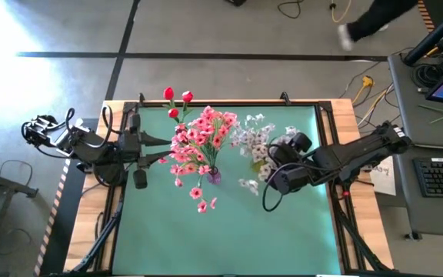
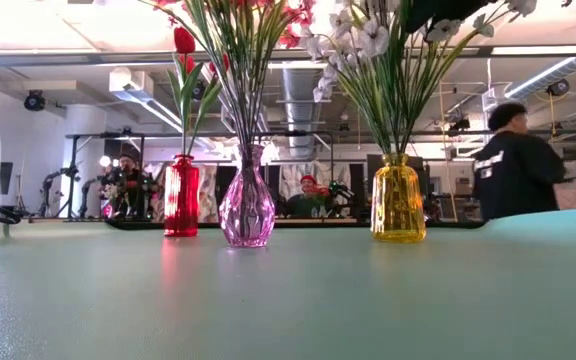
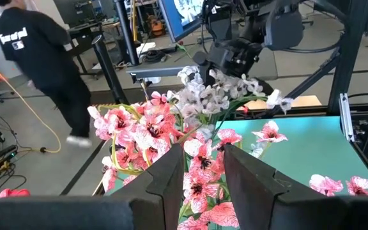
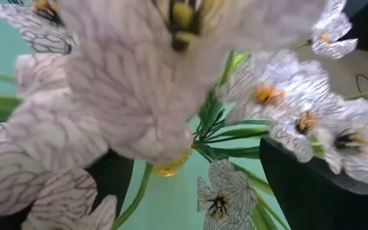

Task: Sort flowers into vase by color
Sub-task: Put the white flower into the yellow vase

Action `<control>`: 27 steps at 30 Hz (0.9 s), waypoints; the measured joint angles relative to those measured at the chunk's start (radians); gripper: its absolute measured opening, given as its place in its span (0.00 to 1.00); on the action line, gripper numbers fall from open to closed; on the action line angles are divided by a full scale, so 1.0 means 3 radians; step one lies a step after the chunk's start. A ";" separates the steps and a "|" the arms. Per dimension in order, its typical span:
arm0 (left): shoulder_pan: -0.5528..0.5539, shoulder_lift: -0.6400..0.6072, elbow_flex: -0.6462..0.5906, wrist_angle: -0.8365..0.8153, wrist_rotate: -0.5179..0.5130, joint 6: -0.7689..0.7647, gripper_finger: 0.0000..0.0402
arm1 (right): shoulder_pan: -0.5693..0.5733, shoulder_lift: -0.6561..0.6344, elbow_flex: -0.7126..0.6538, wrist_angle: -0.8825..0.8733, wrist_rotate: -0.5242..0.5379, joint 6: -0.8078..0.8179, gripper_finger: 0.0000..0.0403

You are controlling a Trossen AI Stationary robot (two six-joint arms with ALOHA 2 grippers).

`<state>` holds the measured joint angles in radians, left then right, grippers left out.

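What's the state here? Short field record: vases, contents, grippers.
red vase: red flowers
purple vase: pink flowers
yellow vase: white flowers
loose on table: nothing
left gripper: fingers part-open, empty, beside the pink flowers
right gripper: open, at the white flowers

Three vases in a row on the table (image 2: 288, 300), left gripper (image 1: 165, 160) just beside the middle spray (image 1: 200, 142), right gripper (image 1: 271, 158) over the end spray (image 1: 254, 138), blossoms (image 4: 133, 96) between its fingers, a third spray (image 1: 177, 101) behind.
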<state>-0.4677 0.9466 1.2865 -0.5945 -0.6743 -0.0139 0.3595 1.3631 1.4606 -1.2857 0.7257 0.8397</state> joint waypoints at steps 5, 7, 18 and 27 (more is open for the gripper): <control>0.0000 0.0000 0.0000 -0.0001 0.0000 -0.0002 0.25 | -0.0001 0.0026 0.0020 -0.0120 -0.0227 -0.0070 0.81; 0.0000 0.0000 0.0000 -0.0001 0.0000 -0.0018 0.25 | 0.0000 0.0026 0.0088 -0.0237 -0.0359 -0.0081 0.81; 0.0000 0.0003 -0.0001 -0.0041 0.0000 -0.0103 0.25 | -0.0001 0.0021 0.0435 -0.0658 -0.0730 -0.0089 0.81; -0.0001 0.0004 -0.0001 -0.0108 0.0001 -0.0174 0.25 | 0.0000 0.0018 0.0764 -0.0955 -0.1289 -0.0072 0.81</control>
<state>-0.4679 0.9478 1.2861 -0.6268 -0.6739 -0.0661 0.3595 1.3683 1.6900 -1.5723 0.3392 0.8180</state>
